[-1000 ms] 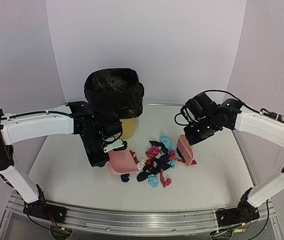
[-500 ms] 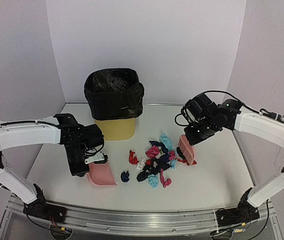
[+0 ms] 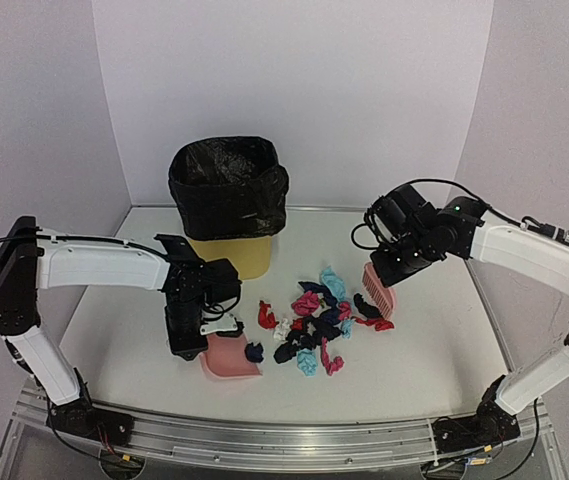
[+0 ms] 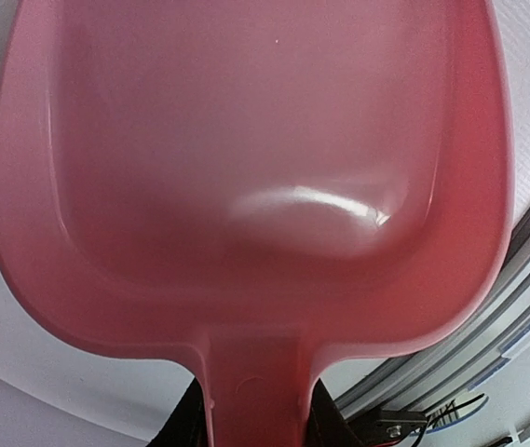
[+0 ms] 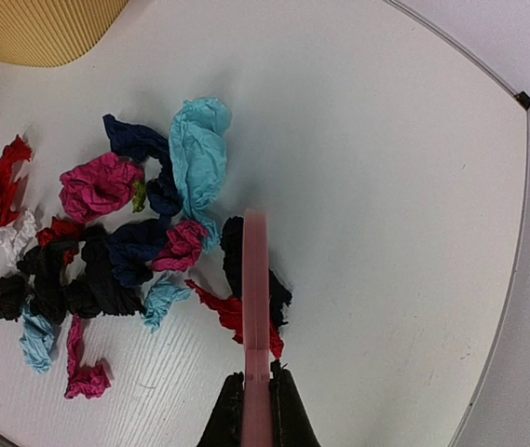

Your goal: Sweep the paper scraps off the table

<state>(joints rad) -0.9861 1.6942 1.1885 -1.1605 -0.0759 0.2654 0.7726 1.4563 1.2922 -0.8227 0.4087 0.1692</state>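
Observation:
The paper scraps (image 3: 316,322) lie in a loose heap of red, pink, light blue, navy and black wads at the middle of the table (image 3: 414,370). My left gripper (image 3: 206,338) is shut on the handle of a pink dustpan (image 3: 232,358), whose mouth rests against a navy wad (image 3: 254,352) at the heap's left edge. In the left wrist view the dustpan (image 4: 246,186) fills the frame and my left gripper (image 4: 253,421) clamps its handle. My right gripper (image 3: 388,268) is shut on a pink brush (image 3: 376,290) at the heap's right edge. The right wrist view shows the brush (image 5: 256,279) edge-on over red and black scraps (image 5: 115,251), held by my right gripper (image 5: 257,410).
A yellow bin with a black liner (image 3: 229,200) stands at the back, left of centre, just behind my left arm. White walls enclose the table on three sides. An aluminium rail (image 3: 284,430) runs along the front edge.
My left arm pulled the dustpan back left toward the front edge, then brought it right again to the navy wad. The brush barely moved; the heap stayed put.

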